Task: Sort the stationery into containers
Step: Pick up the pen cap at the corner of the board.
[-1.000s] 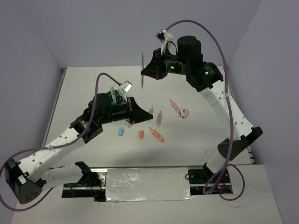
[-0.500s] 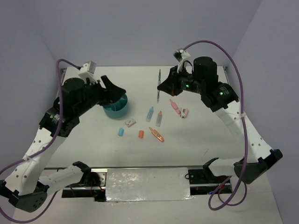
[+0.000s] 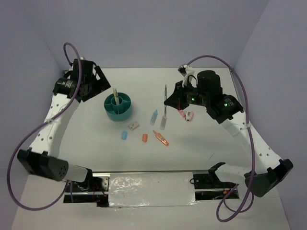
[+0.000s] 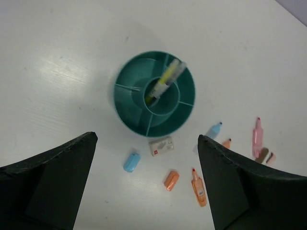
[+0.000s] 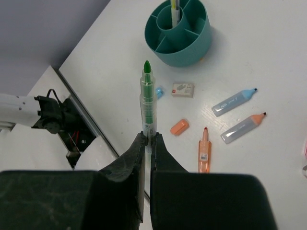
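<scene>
- Above mid-table, my right gripper is clamped on a green pen, over the loose markers.
- My left gripper hangs spread wide and empty, high over the teal organizer.
- One yellow pen and one pale pen stand in its centre cup; a blue eraser and an orange eraser lie nearby.
</scene>
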Motion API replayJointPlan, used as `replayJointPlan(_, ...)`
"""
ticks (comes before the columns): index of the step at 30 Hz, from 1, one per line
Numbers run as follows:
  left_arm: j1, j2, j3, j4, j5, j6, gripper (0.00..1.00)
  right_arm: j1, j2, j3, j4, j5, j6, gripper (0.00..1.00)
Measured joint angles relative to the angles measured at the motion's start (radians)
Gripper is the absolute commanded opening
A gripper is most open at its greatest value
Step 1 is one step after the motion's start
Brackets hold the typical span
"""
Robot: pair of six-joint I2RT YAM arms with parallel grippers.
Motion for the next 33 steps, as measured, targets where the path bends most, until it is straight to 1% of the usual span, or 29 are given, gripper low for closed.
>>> replayJointPlan(3, 0.049, 0.113, 0.045, -0.027, -0.024, -0.038, 0.99, -0.001, -0.027, -0.032, -0.007, -0.005, 0.0, 0.0)
replayJointPlan(8, 0.117, 0.262, 0.132, -0.024, -0.066, -0.09, 0.99, -0.001, -0.087, -0.101, -0.009, -0.018, 0.004, 0.0)
replayJointPlan(10, 0.144, 0.349, 0.216, -0.019, -0.102, -0.106, 0.99, -0.001, -0.111, -0.143, -0.001, -0.032, 0.013, 0.0)
replayJointPlan(15, 0.198, 0.631, 0.483, 0.018, -0.166, -0.144, 0.99, -0.001, -0.127, -0.238, 0.013, -0.077, 0.048, 0.0)
replayJointPlan(18, 0.212, 0.767, 0.582, 0.046, -0.193, -0.154, 0.99, -0.001, -0.126, -0.267, 0.01, -0.102, 0.058, 0.0)
replayJointPlan(22, 0.211, 0.854, 0.599, 0.105, -0.22, -0.153, 0.99, -0.001, -0.125, -0.27, 0.014, -0.133, 0.065, 0.0)
replayJointPlan(26, 0.211, 0.87, 0.567, 0.2, -0.233, -0.149, 0.99, -0.001, -0.126, -0.291, 0.029, -0.168, 0.084, 0.0)
replayJointPlan(33, 0.212, 0.968, 0.62, 0.329, -0.275, -0.146, 0.99, 0.0, -0.151, -0.413, 0.073, -0.205, 0.136, 0.0)
